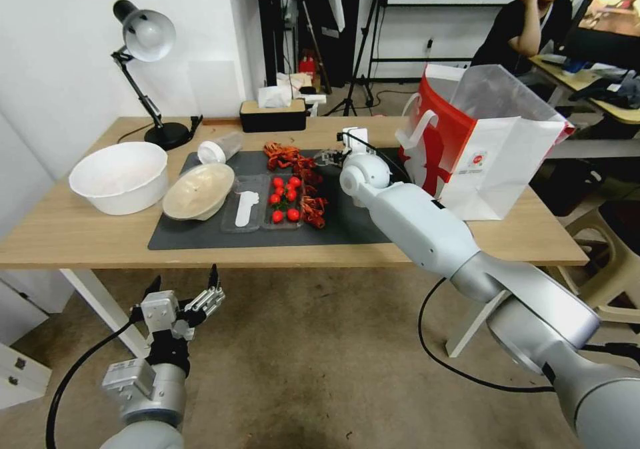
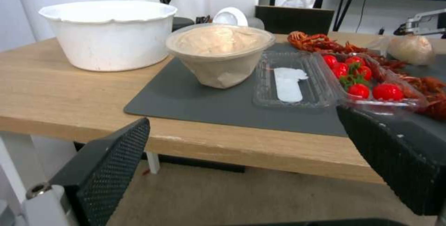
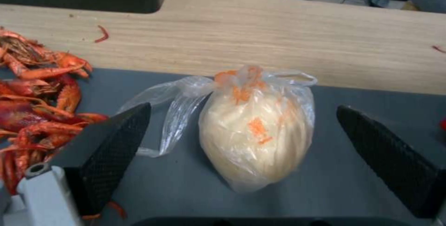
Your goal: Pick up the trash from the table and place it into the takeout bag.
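Observation:
My right gripper is open low over the dark mat, its fingers on either side of the beige lump in clear wrap without touching it. In the head view the right arm reaches across the table, with the gripper just left of the white and red takeout bag. The tan round bowl sits tilted on the mat's left end. Behind it the clear white-lidded tub lies on its side. My left gripper is held open and empty in front of the table's front edge, a little above the table top.
A large white bowl stands at the table's left end. A clear tray of red tomatoes and a heap of red crayfish shells lie mid-mat. A desk lamp and tissue box stand at the back edge.

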Motion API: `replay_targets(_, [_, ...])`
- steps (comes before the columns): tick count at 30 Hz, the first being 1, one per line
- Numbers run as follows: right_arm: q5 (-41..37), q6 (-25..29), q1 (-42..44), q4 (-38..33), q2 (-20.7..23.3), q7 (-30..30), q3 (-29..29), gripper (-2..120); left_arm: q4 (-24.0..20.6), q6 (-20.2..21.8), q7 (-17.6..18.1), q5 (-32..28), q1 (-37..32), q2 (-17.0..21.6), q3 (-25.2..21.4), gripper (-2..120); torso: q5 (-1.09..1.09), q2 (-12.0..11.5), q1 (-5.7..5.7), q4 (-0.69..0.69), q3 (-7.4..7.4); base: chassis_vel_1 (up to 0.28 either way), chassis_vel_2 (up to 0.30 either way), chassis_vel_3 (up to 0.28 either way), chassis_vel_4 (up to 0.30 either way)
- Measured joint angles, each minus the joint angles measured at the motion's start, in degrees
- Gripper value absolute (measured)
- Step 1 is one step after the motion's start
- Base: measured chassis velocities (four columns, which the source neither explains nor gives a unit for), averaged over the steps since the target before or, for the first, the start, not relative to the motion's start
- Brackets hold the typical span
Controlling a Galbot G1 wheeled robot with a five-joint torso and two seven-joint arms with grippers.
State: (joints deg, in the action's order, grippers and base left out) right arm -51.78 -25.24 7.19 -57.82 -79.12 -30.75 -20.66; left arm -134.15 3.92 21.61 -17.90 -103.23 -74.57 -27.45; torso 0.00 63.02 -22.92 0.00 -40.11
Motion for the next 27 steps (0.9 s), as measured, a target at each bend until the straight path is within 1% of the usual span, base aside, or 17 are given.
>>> replay_targets(4, [0.34,-0.33,-0.51,2.04,-0.69,1.29,0.32,100,0.05,-0.01,0.01,-0.06,0.01,0.04,-0.02,100,0.0,0.0,0.0,-0.01,0.0,0.0,0.0,0.0,0.0])
replay_targets(12, [1.37,-0.81,-0.85,5.36,-1.86,1.83,1.47,100,0.13,-0.03,0.04,-0.09,0.02,0.09,-0.02,100,0.0,0.01,0.0,0.0,0.0,0.0,0.0,0.0,0.0])
replay_targets(27, [1.22,-1.23,-0.84,6.24,-1.99,2.06,1.95,100,0.05,-0.03,0.06,-0.05,-0.12,0.05,0.16,100,0.0,0.01,0.01,0.0,0.0,0.0,0.0,0.0,0.0])
